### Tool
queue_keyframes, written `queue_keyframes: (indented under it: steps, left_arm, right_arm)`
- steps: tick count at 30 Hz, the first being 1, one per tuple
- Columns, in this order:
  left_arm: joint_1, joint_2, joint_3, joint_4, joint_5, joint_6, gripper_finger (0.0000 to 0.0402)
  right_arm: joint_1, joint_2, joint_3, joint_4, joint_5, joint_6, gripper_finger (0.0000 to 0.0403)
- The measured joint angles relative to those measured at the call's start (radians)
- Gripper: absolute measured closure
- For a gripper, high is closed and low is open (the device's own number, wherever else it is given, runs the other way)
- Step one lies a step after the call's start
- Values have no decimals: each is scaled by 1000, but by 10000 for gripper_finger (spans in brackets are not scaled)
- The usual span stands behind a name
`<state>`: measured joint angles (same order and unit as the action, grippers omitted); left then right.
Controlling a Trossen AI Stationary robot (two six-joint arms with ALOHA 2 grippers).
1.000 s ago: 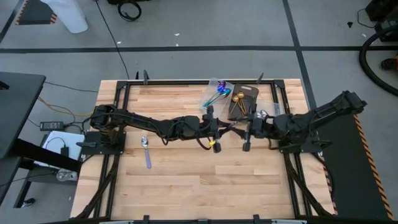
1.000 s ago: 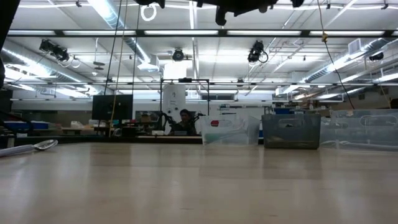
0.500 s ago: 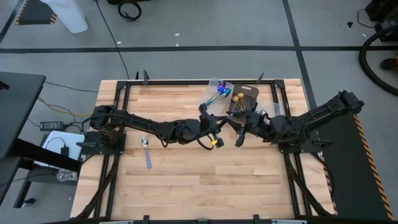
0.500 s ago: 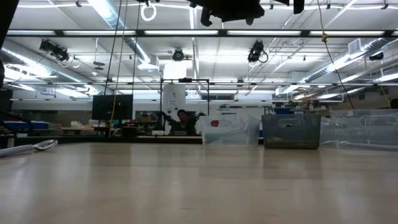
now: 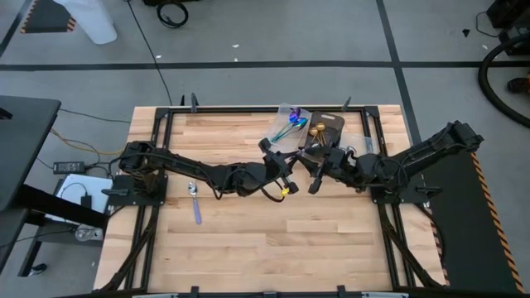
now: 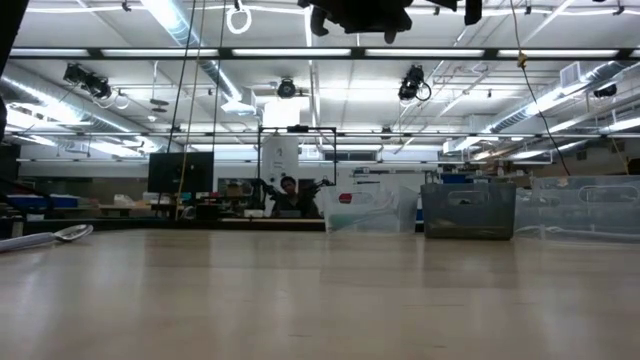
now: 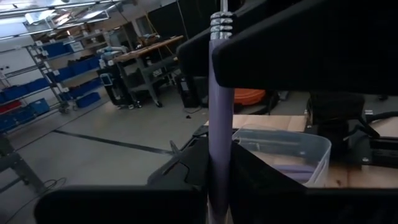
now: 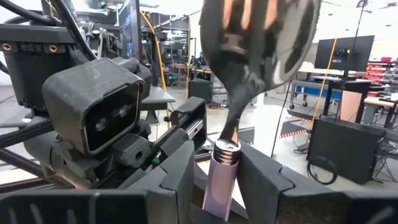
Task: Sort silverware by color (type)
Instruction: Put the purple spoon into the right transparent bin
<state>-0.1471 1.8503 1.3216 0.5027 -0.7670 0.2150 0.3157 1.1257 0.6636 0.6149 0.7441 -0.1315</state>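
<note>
Evidently a handover is under way above the middle of the desk (image 5: 248, 240). From overhead, the right gripper (image 5: 318, 170) has slid left over the last second and now sits just beside the left gripper (image 5: 277, 168), which has edged a little toward the far side. One silver spoon (image 5: 195, 201) lies alone on the wood near the left arm's base. At the far edge a clear tray (image 5: 281, 131) holds iridescent spoons and the dark bin (image 5: 330, 126) just right of it holds gold ones. At desk height only dark parts of the arms show along the top edge. The wood runs bare and level to the containers at the far right, the silver spoon lies at the far left, and a person (image 6: 287, 193) sits in the bright workshop beyond. The left wrist camera shows the left jaws clenched on the pale purple handle of a carried spoon (image 7: 219, 112), which stands upright, with dark parts crossing in front of its upper end. The right wrist camera shows the same handle set between the right jaws, bowl upward. They have not clenched yet. The spoon is therefore held in the air between the two arms. Once the right arm has it, the purple-handled piece probably belongs in the clear bin right of the dark one.
</note>
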Motion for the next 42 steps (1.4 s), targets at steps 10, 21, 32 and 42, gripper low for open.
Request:
queue_keyframes:
  steps: [10, 21, 32, 42]
  left_arm:
    - [1, 0, 0, 2, -2, -2, 361]
    - [1, 0, 0, -21, 2, 2, 338]
    - [5, 0, 0, -53, 2, -2, 244]
    - [15, 0, 0, -116, 2, -29, 248]
  right_arm:
    - [-24, 1, 0, 12, -16, -7, 325]
    - [-24, 1, 0, -9, -19, -30, 344]
    - [-24, 0, -1, -65, 16, -22, 340]
    - [-26, -21, -1, -162, 121, -55, 338]
